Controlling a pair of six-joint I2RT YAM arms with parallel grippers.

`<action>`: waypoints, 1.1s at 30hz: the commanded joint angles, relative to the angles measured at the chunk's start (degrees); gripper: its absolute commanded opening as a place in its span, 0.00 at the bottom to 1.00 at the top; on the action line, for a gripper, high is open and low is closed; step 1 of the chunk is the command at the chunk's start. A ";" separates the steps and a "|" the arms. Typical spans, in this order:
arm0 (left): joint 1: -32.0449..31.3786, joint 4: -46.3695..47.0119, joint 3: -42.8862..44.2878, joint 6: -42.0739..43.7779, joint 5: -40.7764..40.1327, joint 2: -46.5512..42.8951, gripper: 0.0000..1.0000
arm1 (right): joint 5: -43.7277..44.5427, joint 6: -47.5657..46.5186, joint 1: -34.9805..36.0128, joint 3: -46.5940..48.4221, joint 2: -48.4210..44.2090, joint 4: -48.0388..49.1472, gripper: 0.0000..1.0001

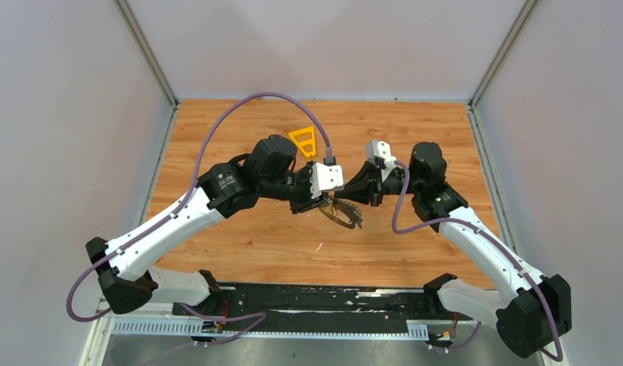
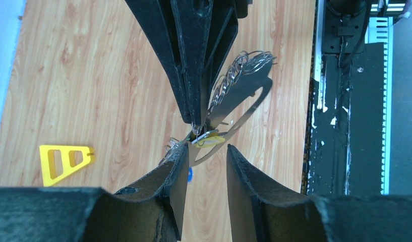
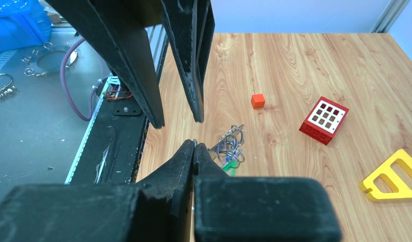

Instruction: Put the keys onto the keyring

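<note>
The keyring point(image 1: 342, 215) is hanging over the middle of the tabletop point(image 1: 239, 244) with the keys point(image 3: 230, 150) bunched on it. The right hand point(image 3: 194, 146), fingers pressed together, is pinching it. The left hand point(image 2: 208, 151) is hovering spread beside it, gripping nothing.

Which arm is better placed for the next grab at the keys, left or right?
Left. The left jaws stand open beside the keys. The right jaws are shut, seemingly pinching the keyring, so that arm looks busy.

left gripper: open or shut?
Open. The left gripper has its fingers apart in the left wrist view, table showing between them; the right wrist view shows the same gap.
</note>
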 commanded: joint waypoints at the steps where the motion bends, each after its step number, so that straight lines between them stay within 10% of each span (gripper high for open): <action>1: 0.25 5.88 -2.25 1.27 0.09 -1.23 0.38 | -2.09 2.06 -0.64 1.87 -2.12 3.54 0.00; 23: 0.44 8.86 -3.97 -0.18 1.79 0.97 0.02 | -3.88 5.65 -1.78 1.04 -3.27 7.14 0.00; 33: 0.43 9.25 -3.88 -0.49 2.96 1.94 0.01 | -3.99 6.52 -1.90 0.97 -3.28 7.92 0.00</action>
